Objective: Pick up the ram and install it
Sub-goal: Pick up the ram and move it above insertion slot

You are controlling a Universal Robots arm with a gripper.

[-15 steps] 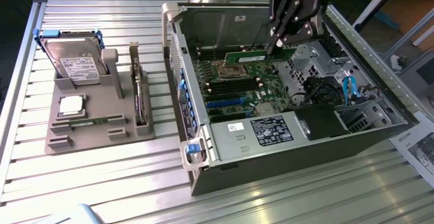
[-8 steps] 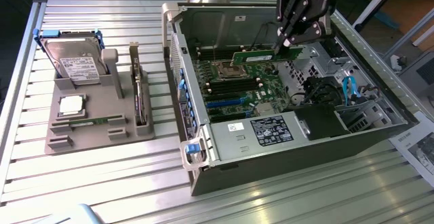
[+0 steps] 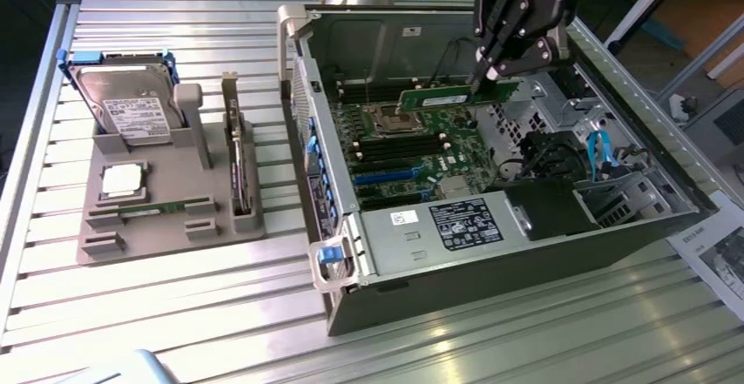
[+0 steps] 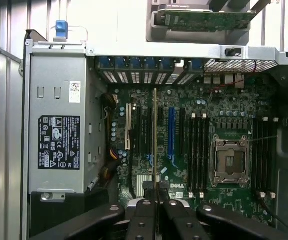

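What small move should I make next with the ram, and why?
Likely shift the ram sideways toward the memory slots beside the socket before lowering. The pincer holds it above the board, parallel to the slots. In the wrist view, though, its edge seems to lie over the expansion slots, not the memory slots.

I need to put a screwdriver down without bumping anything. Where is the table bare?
The slatted table is bare across the exterior view's lower part, below the grey fixture and the open computer case. The strip between them is narrow. Inside the case it is crowded: the gripper holds the ram over the motherboard.
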